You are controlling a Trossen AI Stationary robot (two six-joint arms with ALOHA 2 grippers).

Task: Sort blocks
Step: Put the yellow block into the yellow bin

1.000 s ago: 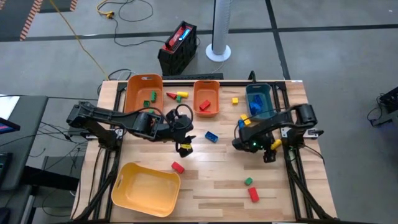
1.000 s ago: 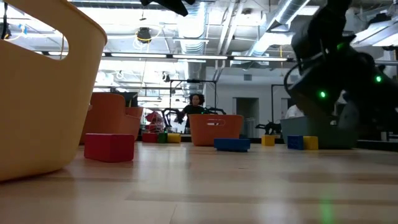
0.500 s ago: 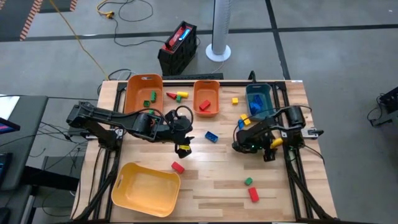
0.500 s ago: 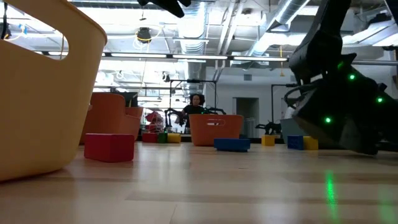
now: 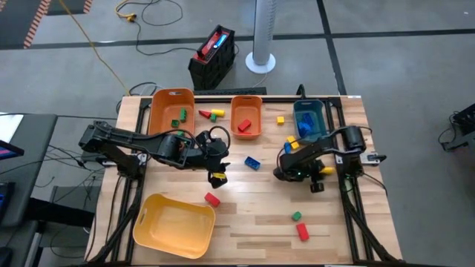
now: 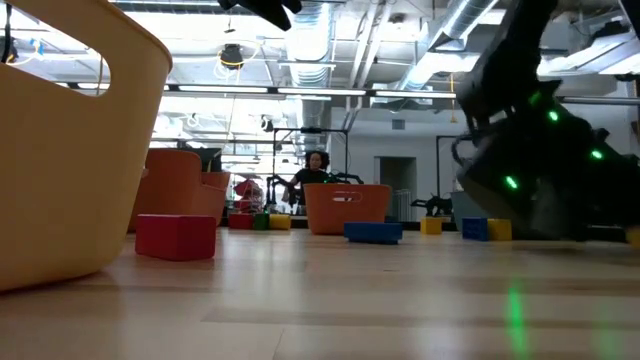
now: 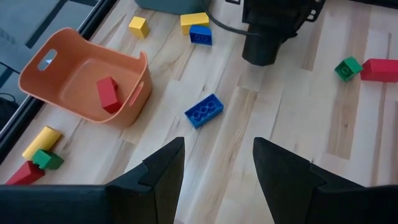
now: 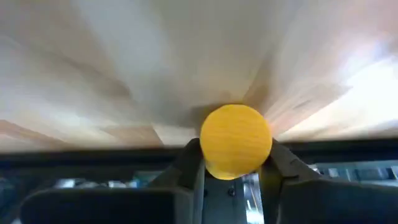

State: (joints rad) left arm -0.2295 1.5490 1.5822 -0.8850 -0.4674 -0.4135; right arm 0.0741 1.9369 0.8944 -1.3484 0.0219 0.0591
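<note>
My right gripper [image 8: 235, 163] is low over the table, right of centre [image 5: 280, 173], shut on a round yellow block [image 8: 236, 140]. My left gripper [image 7: 214, 177] hangs open and holds nothing, above the table's middle left [image 5: 218, 176]. A blue block [image 7: 204, 111] lies flat on the wood between the two arms [image 5: 253, 162]. Other blocks lie loose: a red one [image 5: 212, 199] by the yellow bin, and a green one [image 5: 296, 216] and a red one [image 5: 303, 231] near the front. My right gripper pinches the round yellow block by its two opposite sides [image 8: 208, 148] between its two fingers [image 8: 191, 163]. The fingers slant down toward the table's right side. The block sits close over the wood; whether it rests on the table, I cannot tell.
Along the far edge stand a large orange bin [image 5: 169, 98], a small orange bin [image 5: 246, 101] with a red block in it, and a teal bin [image 5: 307, 107]. A yellow bin [image 5: 174, 225] stands near left. Loose blocks lie between the far bins [image 5: 212, 113].
My right arm has leaned a little toward the table's left and tipped lower over the wood. My left arm has kept still.
</note>
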